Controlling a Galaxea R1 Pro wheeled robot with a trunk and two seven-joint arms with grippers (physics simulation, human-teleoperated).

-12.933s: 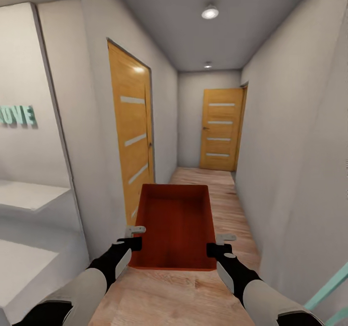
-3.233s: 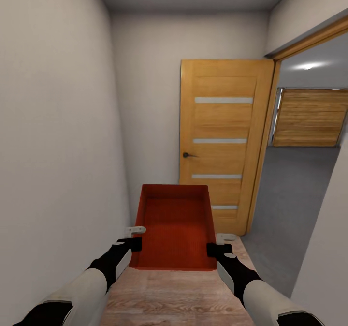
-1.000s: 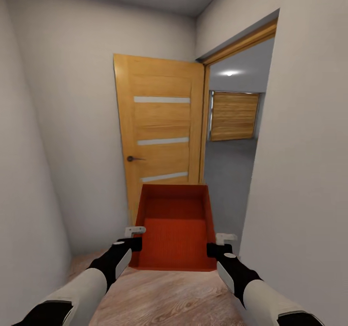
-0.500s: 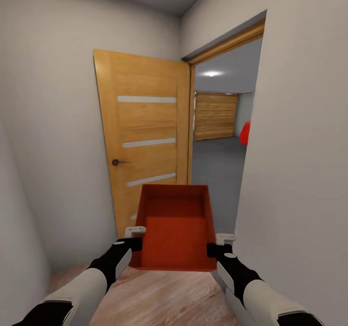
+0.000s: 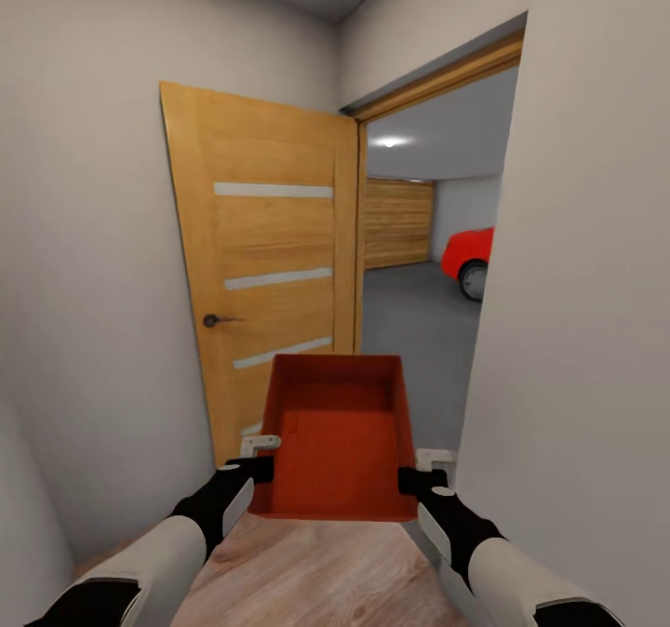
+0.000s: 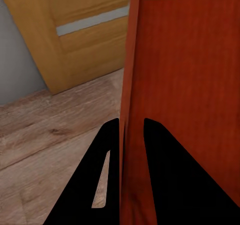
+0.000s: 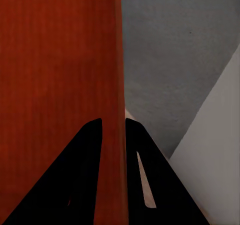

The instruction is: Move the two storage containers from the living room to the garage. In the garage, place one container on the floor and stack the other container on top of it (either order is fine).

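Head view: the storage container hangs before the garage doorway, left hand and right hand each pinching a thin side wall; likely light, slightly flexible

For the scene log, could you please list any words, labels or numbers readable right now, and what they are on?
None: no readable text anywhere.
Storage container: plain red-orange walls, no label.
Wooden door: only pale horizontal strips, no writing.
Red car: no plate or badge can be made out.
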